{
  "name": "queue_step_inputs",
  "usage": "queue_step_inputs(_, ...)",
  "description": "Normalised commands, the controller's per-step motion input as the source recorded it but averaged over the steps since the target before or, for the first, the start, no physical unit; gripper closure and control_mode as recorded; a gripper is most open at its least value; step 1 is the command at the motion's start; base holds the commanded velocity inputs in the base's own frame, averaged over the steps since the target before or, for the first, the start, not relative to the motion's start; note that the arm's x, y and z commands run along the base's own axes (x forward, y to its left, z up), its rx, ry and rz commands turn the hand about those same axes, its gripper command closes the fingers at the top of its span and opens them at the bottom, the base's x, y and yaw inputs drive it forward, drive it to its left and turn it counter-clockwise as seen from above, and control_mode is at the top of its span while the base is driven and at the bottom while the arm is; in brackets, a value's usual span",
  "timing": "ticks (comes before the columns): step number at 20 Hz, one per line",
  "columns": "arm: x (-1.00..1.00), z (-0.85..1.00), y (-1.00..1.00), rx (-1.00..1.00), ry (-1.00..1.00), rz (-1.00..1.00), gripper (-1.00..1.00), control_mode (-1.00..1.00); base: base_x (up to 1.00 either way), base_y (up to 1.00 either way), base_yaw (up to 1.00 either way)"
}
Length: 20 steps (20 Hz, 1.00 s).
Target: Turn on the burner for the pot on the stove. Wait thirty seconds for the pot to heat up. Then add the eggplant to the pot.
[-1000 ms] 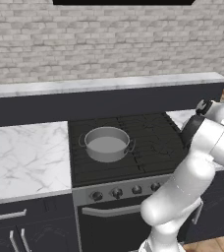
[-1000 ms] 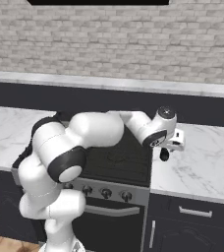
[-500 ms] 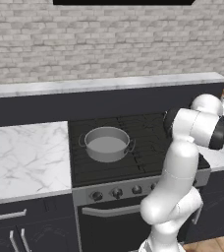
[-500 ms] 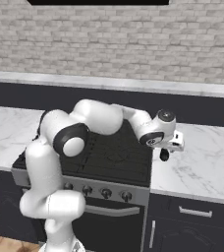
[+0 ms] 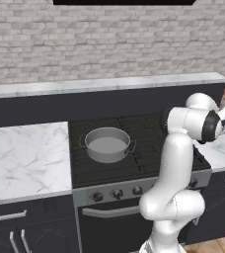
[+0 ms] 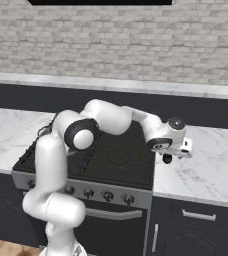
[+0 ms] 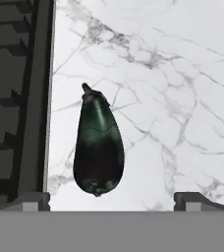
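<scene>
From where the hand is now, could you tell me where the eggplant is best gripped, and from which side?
Grip the eggplant across its broad lower belly, coming straight down from above. It lies flat on the marble counter beside the stove, its long axis running away from the pincer, so the open fingers would likely close on its curved flanks.

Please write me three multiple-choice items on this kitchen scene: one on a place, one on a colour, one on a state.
1. Where does the eggplant lie?
A. in the pot
B. on the white marble counter beside the stove
C. on a burner grate

2. What colour is the pot?
A. grey
B. red
C. white

3. How does the gripper stand?
A. shut on the eggplant
B. shut on a knob
C. open, its fingertips wide apart above the eggplant

Answers: 1 B, the hand view shows marble under it; 2 A, grey metal in the left base view; 3 C, the eggplant lies free between the tips.
</scene>
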Motion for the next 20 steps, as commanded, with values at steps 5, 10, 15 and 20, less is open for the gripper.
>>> queue_step_inputs(5, 0.00, -0.44, 0.00, 0.00, 0.00, 0.00, -1.00, -1.00, 0.00, 0.00, 0.00)
queue_step_inputs(10, 0.07, -0.38, 0.10, -0.01, -0.03, 0.00, -1.00, -1.00, 0.00, 0.00, 0.00)
queue_step_inputs(15, 0.24, -0.32, 0.24, -0.02, -0.10, 0.00, -1.00, -1.00, 0.00, 0.00, 0.00)
queue_step_inputs(20, 0.30, -0.19, 0.02, 0.00, -0.12, 0.01, -1.00, -1.00, 0.00, 0.00, 0.00)
